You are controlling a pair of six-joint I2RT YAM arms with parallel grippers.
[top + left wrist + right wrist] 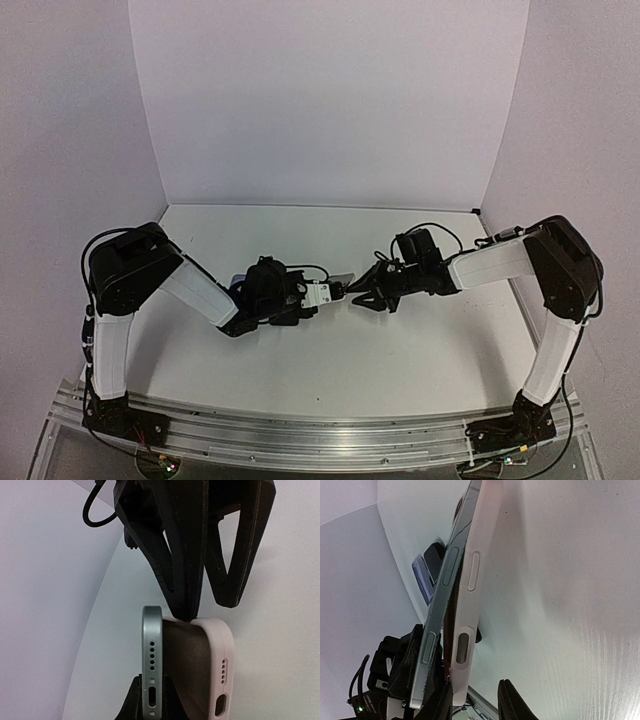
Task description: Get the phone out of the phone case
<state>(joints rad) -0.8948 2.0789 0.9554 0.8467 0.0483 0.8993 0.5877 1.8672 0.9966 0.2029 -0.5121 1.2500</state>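
Observation:
The phone (151,655), with a silver edge and its ports facing the camera, is held over the table with my left gripper (151,692) shut on it. The pale pink phone case (221,665) has peeled away from the phone at this end, showing its dark lining. My right gripper (474,684) is open. One of its fingers (439,702) sits at the gap between phone (440,625) and case (472,595), and the other stands apart from the case's outer side. In the top view both grippers, left (318,293) and right (356,295), meet mid-table.
A small blue object (237,283) lies behind my left wrist and also shows in the right wrist view as a blue object (422,577). White walls close the back and sides. An aluminium rail (320,440) runs along the near edge.

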